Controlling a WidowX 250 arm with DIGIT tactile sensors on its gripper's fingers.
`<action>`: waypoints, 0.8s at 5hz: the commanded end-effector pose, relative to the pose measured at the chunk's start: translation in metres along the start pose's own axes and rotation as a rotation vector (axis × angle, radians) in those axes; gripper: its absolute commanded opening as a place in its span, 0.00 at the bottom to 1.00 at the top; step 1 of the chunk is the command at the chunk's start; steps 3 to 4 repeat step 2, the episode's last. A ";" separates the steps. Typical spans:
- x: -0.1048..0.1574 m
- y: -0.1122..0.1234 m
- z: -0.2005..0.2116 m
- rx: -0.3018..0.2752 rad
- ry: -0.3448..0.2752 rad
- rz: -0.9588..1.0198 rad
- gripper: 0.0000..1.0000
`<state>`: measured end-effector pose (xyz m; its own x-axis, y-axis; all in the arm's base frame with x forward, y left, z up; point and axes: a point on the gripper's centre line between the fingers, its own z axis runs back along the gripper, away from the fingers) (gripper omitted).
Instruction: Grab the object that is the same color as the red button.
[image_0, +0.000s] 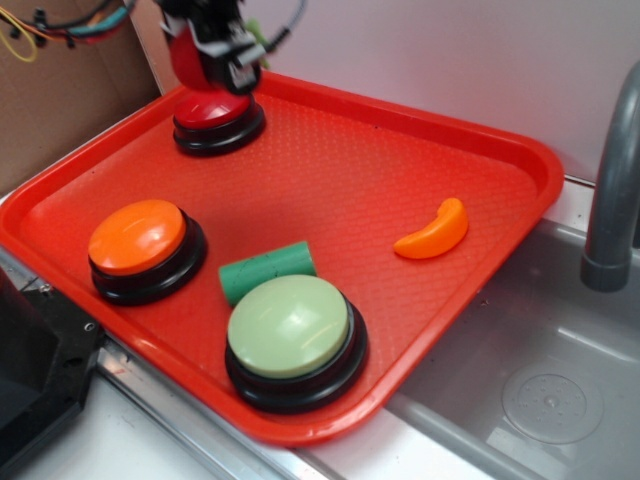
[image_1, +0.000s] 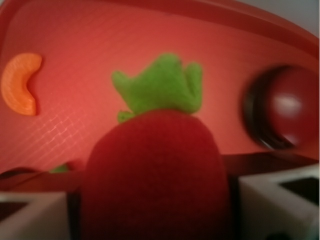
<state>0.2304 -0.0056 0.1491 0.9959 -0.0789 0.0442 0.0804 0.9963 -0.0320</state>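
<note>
My gripper (image_0: 205, 50) is at the far left corner of the red tray (image_0: 430, 130), shut on the fuzzy red strawberry toy (image_0: 190, 60) and holding it above the tray. In the wrist view the strawberry (image_1: 157, 170) fills the space between my white fingers (image_1: 272, 200), its green leafy stem (image_1: 162, 87) pointing away. The red button (image_0: 215, 115) with its glossy dome on a black base sits right below the gripper; it shows at the right in the wrist view (image_1: 285, 107).
An orange-domed button (image_0: 140, 245) and a larger pale green button (image_0: 292, 335) stand near the tray's front. A green cylinder (image_0: 265, 270) lies between them. An orange crescent piece (image_0: 435, 232) lies at the right. A grey sink (image_0: 520, 370) and faucet (image_0: 612, 190) are at the right.
</note>
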 end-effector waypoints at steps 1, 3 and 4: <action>-0.029 0.011 0.058 0.020 -0.178 0.227 0.00; -0.028 0.005 0.050 0.061 -0.123 0.255 0.00; -0.028 0.005 0.050 0.061 -0.123 0.255 0.00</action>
